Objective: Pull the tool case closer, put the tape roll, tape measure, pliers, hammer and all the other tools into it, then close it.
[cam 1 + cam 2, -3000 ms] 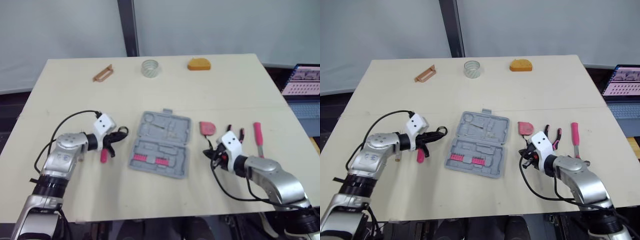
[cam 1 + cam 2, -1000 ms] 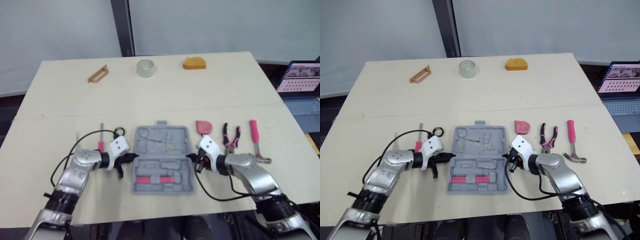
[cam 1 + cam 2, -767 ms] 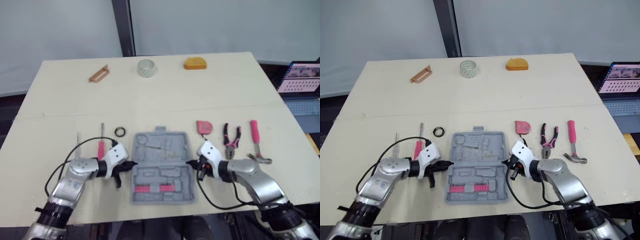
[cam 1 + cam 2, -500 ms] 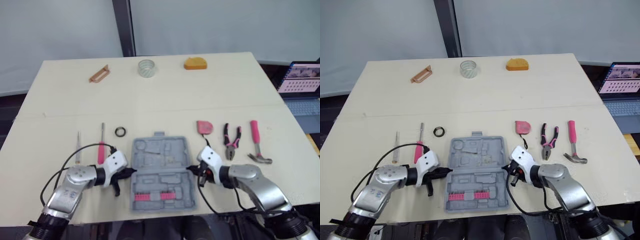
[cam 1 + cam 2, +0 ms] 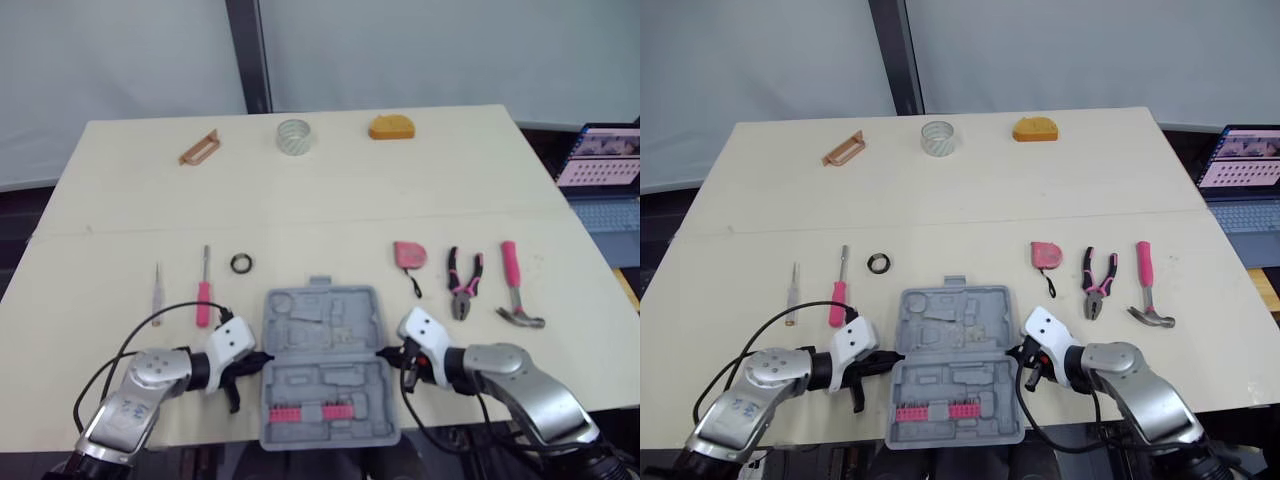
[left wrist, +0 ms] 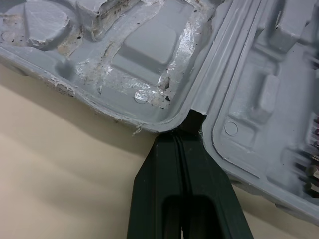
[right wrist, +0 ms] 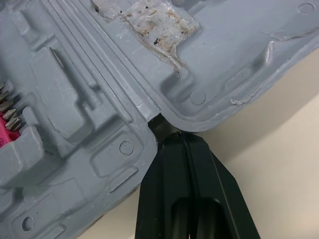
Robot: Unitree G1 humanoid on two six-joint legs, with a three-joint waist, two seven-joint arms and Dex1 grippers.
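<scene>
Pale wooden counter (image 5: 400,170): the open grey plastic tool case (image 5: 325,400) is laid at its near edge, long axis running away from the robot, hinge line crosswise. It is flanked evenly, with the left gripper (image 5: 257,359) at the left hinge notch and the right gripper (image 5: 385,352) at the right, both jaws pressed together. Overhang at the near edge cannot be judged.

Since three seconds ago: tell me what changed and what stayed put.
The tool case was straightened and dragged toward the near edge of the table. The left gripper and right gripper closed in on its hinge ends, fingers shut. The tape roll, tape measure, pliers and hammer stayed put.
</scene>
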